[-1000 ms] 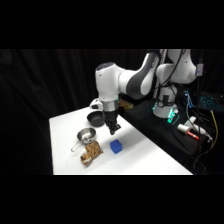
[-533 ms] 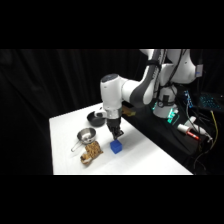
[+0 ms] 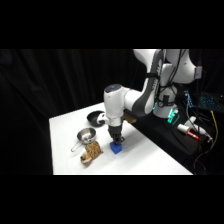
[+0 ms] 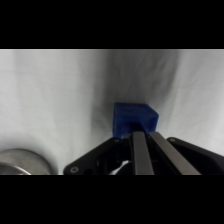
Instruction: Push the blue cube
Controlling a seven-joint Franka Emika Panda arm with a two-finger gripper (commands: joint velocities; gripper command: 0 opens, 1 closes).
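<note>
The gripper (image 3: 116, 139) is seen low over the table (image 3: 65, 127), right above the blue cube (image 3: 116, 149), w/ the tips at or just on the cube's top-rear edge; contact can't be confirmed from the side view. In the wrist view the fingers (image 4: 140, 150) are shown side by side, pressed together w/ no gap, nothing pinched, and the blue cube (image 4: 134, 119) is found directly ahead of the tips, touching or nearly so. So the key relation: cube sits straight in front of the closed tips, centred, not off to either side; a push along that line is judged likely to go clean, whereas an off-centre shove could spin it. No long axis to speak of, since the block is approx. cubic, w/ flat matte faces and crisp corners, prob. plastic or foam. The cube is placed toward the table's near edge, roughly mid-way along it. A silver metal cup (image 3: 86, 135) w/ a handle is noted just beside it toward the left edge, shiny and round, and a tan, rough-textured object (image 3: 90, 153) lies near the cube on that same side. A dark round bowl (image 3: 95, 118) is set further back, partly hidden by the arm. Table surface: plain white, smooth, so sliding should be easy.
</note>
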